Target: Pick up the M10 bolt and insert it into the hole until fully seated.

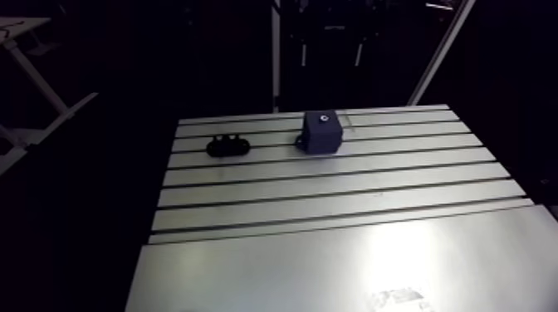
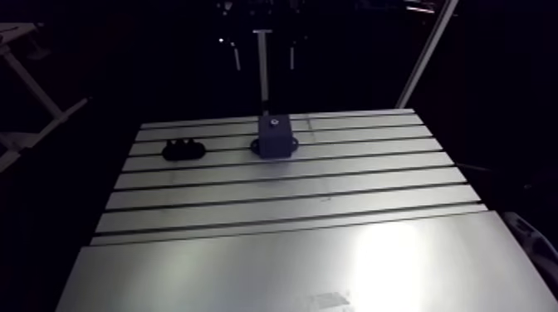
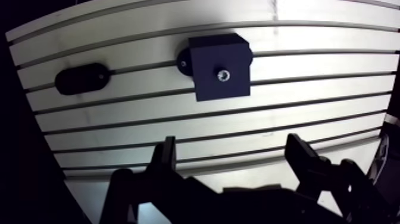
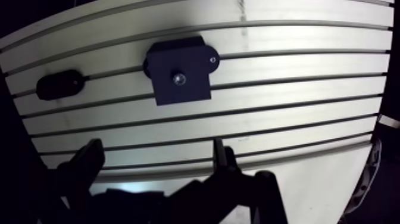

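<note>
A dark blue block (image 3: 219, 65) stands on the slotted table (image 3: 238, 119), ahead of my gripper (image 3: 232, 143). A small shiny round spot (image 3: 224, 75) sits at the centre of its top face; I cannot tell whether it is a bolt head or a bare hole. Beside the block lies a black oval holder (image 3: 80, 78), seen in the arm view as a low shape with two bumps (image 1: 228, 147). No loose bolt shows on the table. The gripper is open, its fingers wide apart with nothing between them, well above the table. The arm view shows the block (image 1: 320, 131) and the gripper.
The smooth plate (image 1: 349, 265) forms the near part of the table, with slotted rails behind it. A slanted pale pole (image 1: 440, 50) rises beyond the table's far right corner, and a vertical post (image 2: 264, 70) stands behind the block.
</note>
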You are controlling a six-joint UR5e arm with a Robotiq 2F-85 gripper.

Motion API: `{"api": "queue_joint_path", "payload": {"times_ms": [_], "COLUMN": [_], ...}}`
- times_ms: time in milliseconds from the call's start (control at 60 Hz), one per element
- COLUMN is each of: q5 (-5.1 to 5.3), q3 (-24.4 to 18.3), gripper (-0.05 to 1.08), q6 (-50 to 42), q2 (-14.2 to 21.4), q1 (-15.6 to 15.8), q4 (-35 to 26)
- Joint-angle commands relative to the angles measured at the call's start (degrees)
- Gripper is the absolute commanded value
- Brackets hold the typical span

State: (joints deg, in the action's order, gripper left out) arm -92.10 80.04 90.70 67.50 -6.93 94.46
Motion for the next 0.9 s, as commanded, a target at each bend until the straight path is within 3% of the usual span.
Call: {"api": "queue_joint_path", "payload": {"times_ms": [17, 183, 433, 600, 900], "q5": [0.29, 0.3, 0.56, 2.21, 2.32], "q3": [1.4, 3.0, 1.8, 1.9, 2.5], "gripper": [0.0, 0.0, 0.01, 0.01, 0.01], "q6": [0.2, 0.4, 2.2, 2.2, 2.3], "q2": [11.4, 12.8, 12.9, 13.0, 13.6], "q1": [2.3, 2.4, 2.4, 2.4, 2.4], "q4": [-5.5, -5.1, -5.1, -4.7, -2.9]}}
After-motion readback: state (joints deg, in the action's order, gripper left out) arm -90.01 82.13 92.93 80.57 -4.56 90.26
